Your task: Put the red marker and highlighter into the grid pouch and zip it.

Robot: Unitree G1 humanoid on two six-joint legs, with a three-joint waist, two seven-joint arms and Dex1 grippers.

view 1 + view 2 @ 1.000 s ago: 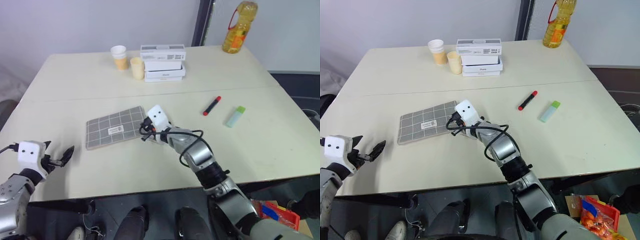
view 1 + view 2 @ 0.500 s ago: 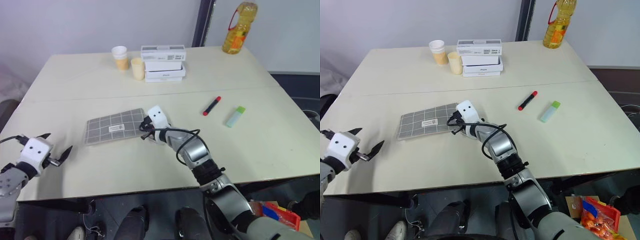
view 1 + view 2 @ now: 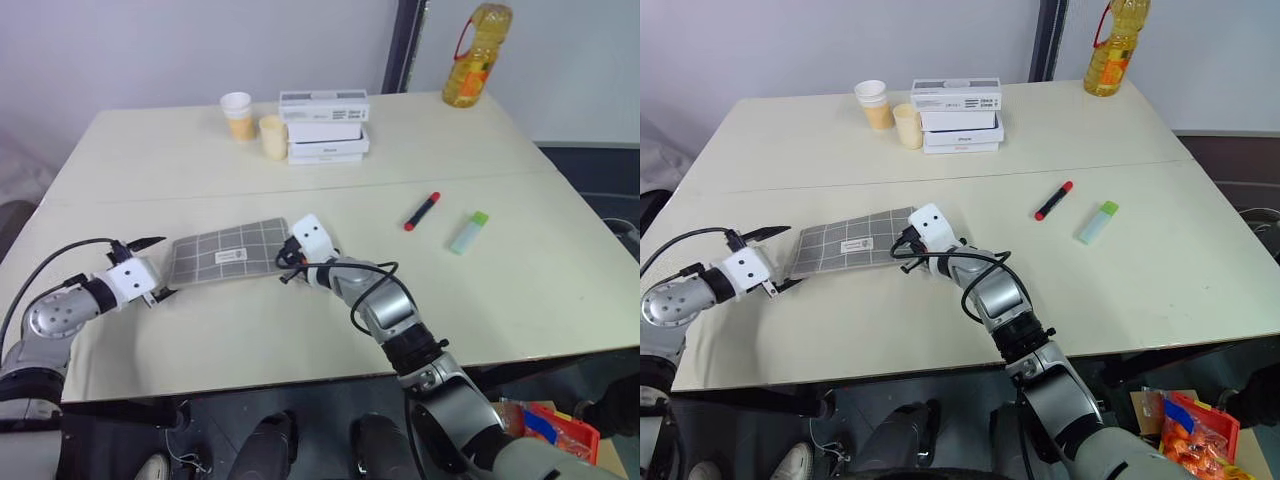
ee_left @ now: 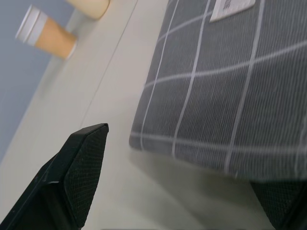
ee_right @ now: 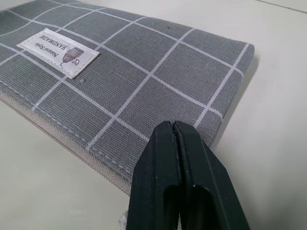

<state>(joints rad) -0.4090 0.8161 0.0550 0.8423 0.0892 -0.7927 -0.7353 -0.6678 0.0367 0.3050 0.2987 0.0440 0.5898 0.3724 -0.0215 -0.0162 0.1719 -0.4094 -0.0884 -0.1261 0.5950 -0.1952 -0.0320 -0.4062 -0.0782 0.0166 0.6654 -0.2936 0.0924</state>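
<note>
Left gripper [image 3: 158,270] has swung in from the table's near-left edge to the grid pouch [image 3: 225,254], fingers spread wide at its 9 o'clock end. Right gripper [image 5: 176,139] pinched shut at the pouch's 3 o'clock end. Red marker [image 3: 424,211] and highlighter [image 3: 469,233] lie at 3 o'clock, well apart from the pouch.

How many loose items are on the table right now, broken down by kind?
Pens: 2, the red marker and the highlighter
Pouches: 1, the grid pouch
Cups: at least 3, a stack of white-rimmed paper cups and a cream cup
White boxes: 3, in one stack
Bottles: 1, the yellow oil bottle
Total: at least 10
</note>
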